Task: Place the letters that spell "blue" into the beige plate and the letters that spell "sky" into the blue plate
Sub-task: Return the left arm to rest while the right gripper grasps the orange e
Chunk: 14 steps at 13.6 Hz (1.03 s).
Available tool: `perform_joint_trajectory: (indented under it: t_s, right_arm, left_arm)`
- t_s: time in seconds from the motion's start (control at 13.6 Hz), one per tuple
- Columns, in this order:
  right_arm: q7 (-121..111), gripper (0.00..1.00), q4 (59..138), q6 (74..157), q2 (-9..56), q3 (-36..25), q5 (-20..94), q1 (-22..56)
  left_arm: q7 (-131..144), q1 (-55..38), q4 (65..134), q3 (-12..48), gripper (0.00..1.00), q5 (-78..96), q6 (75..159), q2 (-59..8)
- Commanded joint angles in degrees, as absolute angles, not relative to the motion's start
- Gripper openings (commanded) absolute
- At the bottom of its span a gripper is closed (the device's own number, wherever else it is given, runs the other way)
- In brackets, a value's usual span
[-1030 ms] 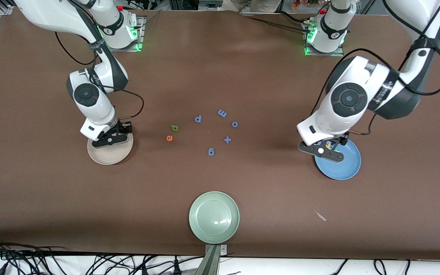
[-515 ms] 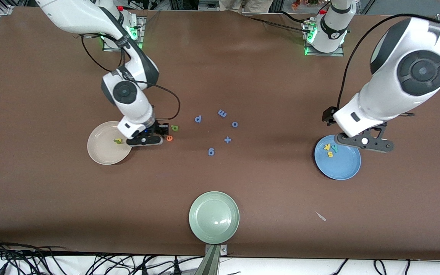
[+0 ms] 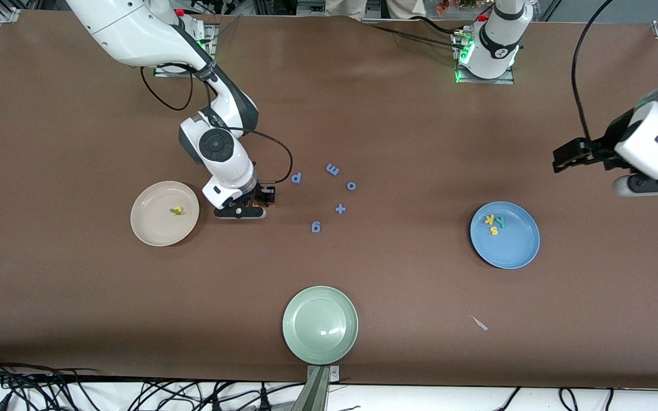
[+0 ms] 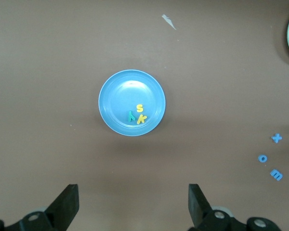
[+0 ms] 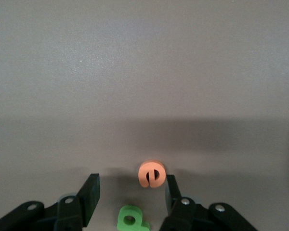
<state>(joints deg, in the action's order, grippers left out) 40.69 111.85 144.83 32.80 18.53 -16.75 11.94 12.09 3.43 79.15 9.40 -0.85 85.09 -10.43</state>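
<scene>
My right gripper [image 5: 130,197] stands open low over the table beside the beige plate [image 3: 155,229]. The green "b" [image 5: 131,220] lies between its jaws and the orange "e" [image 5: 151,173] lies close against one finger; in the front view the right gripper [image 3: 241,209] hides both. A yellow and a light green letter [image 3: 176,210] lie in the beige plate. The blue plate [image 3: 513,246] [image 4: 125,91] holds the yellow "s" [image 4: 140,108], yellow "k" [image 4: 141,119] and teal "y" [image 4: 131,116]. My left gripper [image 4: 132,207] [image 3: 652,185] hangs open and empty, high over bare table at the left arm's end.
Several all-blue letters lie mid-table: "p" [image 3: 296,177], "m" [image 3: 333,169], "o" [image 3: 351,185], "x" [image 3: 340,209], "g" [image 3: 316,227]. A pale green plate [image 3: 320,325] sits near the front edge. A small pale scrap [image 3: 480,323] lies nearer the camera than the blue plate.
My right gripper left the beige plate and came down around the "b" and "e". My left arm lifted off the blue plate and swung out toward its end of the table.
</scene>
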Motion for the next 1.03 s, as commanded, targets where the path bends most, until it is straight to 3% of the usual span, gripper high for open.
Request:
perform_joint_trajectory:
  t_s: [0.0,0.15,0.59,0.66,0.96]
  right_arm:
    - [40.96,0.63,112.41,146.34,33.22,18.55,-18.27,11.6]
    - [40.96,0.63,114.33,149.57,33.48,18.46,-18.72,11.43]
    - [40.87,0.63,116.28,151.35,33.66,17.23,-20.39,10.99]
    - [40.87,0.59,116.63,152.04,33.66,17.14,-20.39,10.99]
    - [40.08,0.14,116.89,152.4,33.58,16.88,-20.39,10.99]
  left_arm:
    - [11.87,-3.14,94.95,2.04,1.0,0.79,93.49,-0.83]
    - [9.51,-5.18,102.02,0.36,1.0,0.7,98.24,3.59]
    - [8.88,-5.62,101.43,-0.35,1.0,0.53,96.86,3.08]
    - [8.88,-5.71,101.16,-0.26,1.0,0.44,96.77,2.82]
    - [8.96,-5.8,100.99,-0.26,1.0,0.44,96.68,2.72]
